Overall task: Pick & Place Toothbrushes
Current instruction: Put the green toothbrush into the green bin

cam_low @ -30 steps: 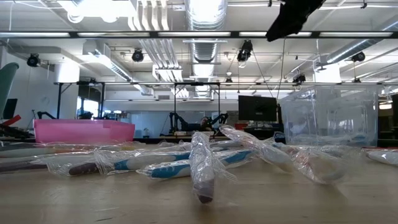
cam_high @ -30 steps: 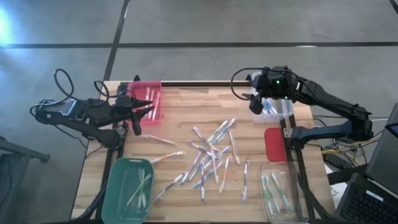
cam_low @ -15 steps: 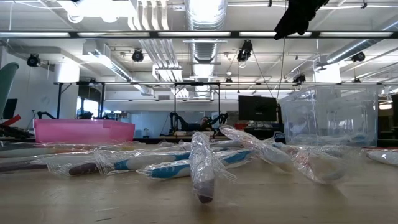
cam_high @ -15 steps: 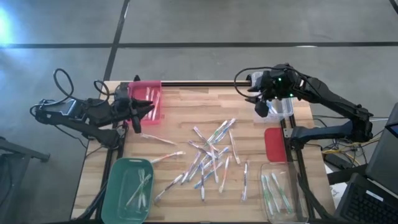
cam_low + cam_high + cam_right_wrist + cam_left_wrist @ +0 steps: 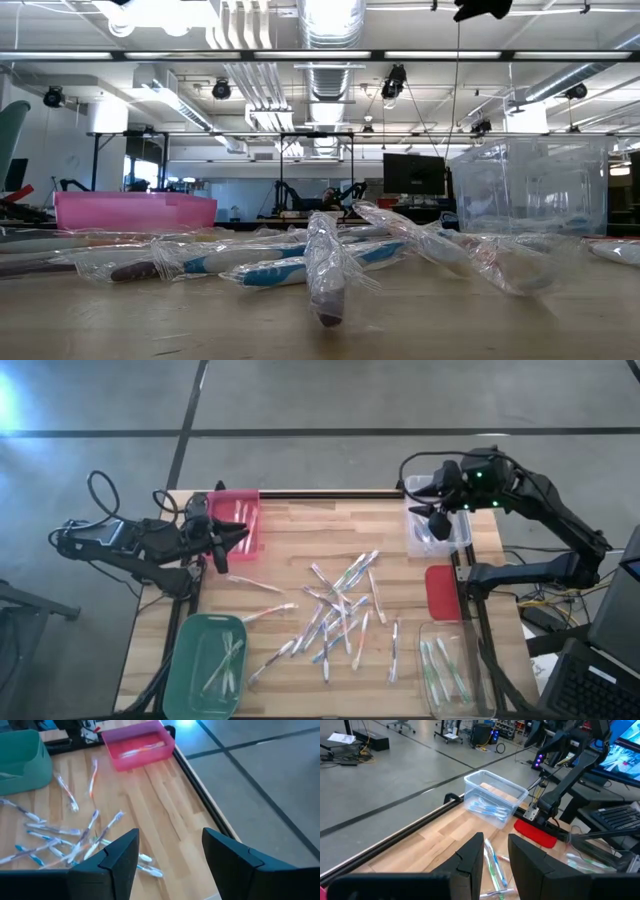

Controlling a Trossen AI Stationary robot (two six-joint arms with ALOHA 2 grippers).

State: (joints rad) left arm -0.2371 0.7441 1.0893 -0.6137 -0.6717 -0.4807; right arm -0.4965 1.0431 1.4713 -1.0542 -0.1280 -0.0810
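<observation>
Several wrapped toothbrushes (image 5: 340, 610) lie loose on the middle of the wooden table, also seen in the right wrist view (image 5: 75, 835) and low view (image 5: 320, 260). More toothbrushes lie in the pink bin (image 5: 240, 520), the green bin (image 5: 205, 665) and both clear bins (image 5: 438, 530) (image 5: 455, 672). My left gripper (image 5: 238, 538) hovers level at the pink bin's near side, open with nothing between its fingers (image 5: 495, 857). My right gripper (image 5: 440, 520) hangs high over the far-right clear bin, open and empty (image 5: 170, 855).
A red lid (image 5: 442, 592) lies at the right edge between the two clear bins. A black rail (image 5: 330, 494) runs along the table's far edge. Bare wood shows between the pink bin and the far clear bin (image 5: 495, 800).
My right gripper has risen and moved toward the table's right edge, from the far clear bin's left rim to above the bin; in the low view it has climbed almost out of the picture's top. My left gripper has stayed in place and rolled a little about its own axis.
</observation>
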